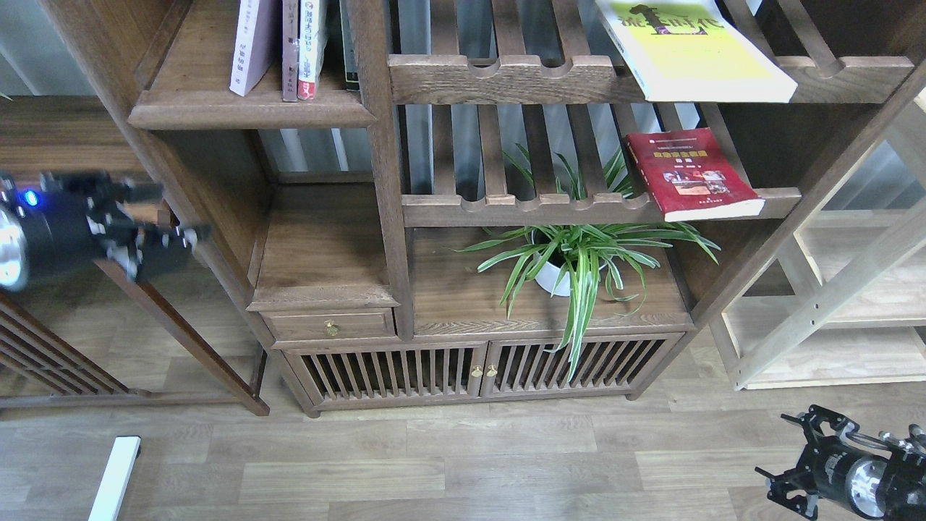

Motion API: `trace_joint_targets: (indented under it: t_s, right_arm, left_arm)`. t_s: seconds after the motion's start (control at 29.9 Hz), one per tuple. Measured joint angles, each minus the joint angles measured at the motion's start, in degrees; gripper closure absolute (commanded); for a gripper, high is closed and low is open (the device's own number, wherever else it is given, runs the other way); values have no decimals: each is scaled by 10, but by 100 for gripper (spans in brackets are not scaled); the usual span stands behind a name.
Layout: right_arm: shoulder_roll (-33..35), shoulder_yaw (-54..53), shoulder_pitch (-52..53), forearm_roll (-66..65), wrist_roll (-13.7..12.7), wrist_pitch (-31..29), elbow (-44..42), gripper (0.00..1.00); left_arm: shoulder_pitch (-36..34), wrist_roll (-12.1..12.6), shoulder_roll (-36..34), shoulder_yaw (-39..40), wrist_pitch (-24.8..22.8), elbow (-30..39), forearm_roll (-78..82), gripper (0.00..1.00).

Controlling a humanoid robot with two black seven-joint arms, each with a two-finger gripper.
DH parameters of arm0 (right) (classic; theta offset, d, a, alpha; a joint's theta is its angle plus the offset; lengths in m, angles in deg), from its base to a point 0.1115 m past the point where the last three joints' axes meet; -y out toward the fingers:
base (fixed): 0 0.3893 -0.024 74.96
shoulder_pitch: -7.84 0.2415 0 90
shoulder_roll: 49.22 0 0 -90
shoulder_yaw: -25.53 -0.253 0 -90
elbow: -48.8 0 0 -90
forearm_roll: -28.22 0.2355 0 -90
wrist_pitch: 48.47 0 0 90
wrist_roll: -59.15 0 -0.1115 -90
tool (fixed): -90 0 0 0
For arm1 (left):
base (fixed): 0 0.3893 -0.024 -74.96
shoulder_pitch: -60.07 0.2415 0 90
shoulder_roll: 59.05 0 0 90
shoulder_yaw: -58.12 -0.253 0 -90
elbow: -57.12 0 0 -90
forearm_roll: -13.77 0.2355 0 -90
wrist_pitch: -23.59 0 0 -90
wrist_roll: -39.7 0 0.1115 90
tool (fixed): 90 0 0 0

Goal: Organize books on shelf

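Two books—yellow-green book and red book—lay on the bookcase's right-hand slatted shelves; left gripper spread empty, right gripper open and empty too.

I see a yellow-green book at one o'clock, a dark red, yellow-banded book at two, lavender-white book at eleven on the dark-brown shelf, and a green-and-white striped plant.

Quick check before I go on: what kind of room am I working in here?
Likely a home study or furniture showroom: a dark wood bookcase holding books, a potted spider plant on its cabinet top, wood-plank flooring.
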Motion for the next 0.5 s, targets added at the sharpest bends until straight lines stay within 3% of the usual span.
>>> trace_joint_targets:
  t_s: [0.5]
  right_arm:
    - [-3, -1, -24, 0, 0, 20, -1, 7]
  left_arm:
    - [220, -75, 60, 8, 47, -7, 49, 16]
